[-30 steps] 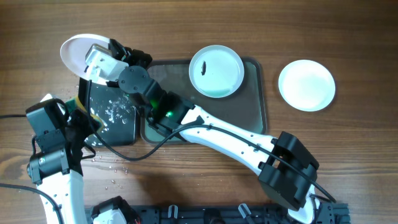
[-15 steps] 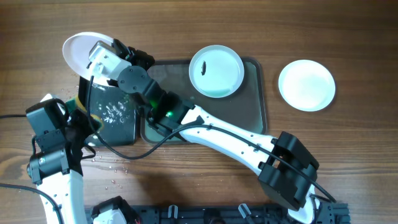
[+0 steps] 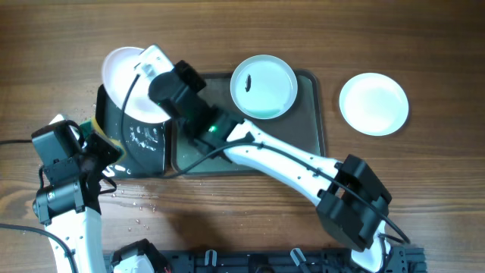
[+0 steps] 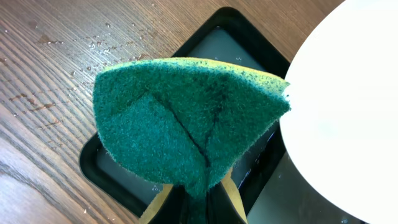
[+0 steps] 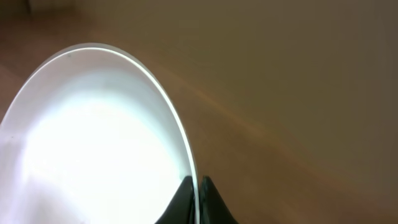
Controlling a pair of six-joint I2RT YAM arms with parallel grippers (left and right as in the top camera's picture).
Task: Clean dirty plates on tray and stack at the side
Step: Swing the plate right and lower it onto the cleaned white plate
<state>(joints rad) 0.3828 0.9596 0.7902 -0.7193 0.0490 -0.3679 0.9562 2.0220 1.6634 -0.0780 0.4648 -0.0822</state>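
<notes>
My right gripper (image 3: 155,64) is shut on the rim of a white plate (image 3: 129,83) and holds it tilted above the small black tray (image 3: 140,155). In the right wrist view the plate (image 5: 93,143) fills the left side, its rim pinched between the fingers (image 5: 196,186). My left gripper (image 3: 102,140) is shut on a green and yellow sponge (image 4: 186,121), beside the plate's edge (image 4: 348,106). A pale aqua-blue plate (image 3: 263,86) with a dark smudge sits on the large grey-green tray (image 3: 307,136). Another white plate (image 3: 373,103) lies on the table at the right.
The small black tray (image 4: 106,180) holds drops of water. Water drops dot the wood in front of it (image 3: 140,205). The right arm stretches diagonally across the large tray.
My right gripper has swung the white plate to the right and toward me, from beyond the black tray's far left corner to above it, close to the sponge. The left arm has not moved.
</notes>
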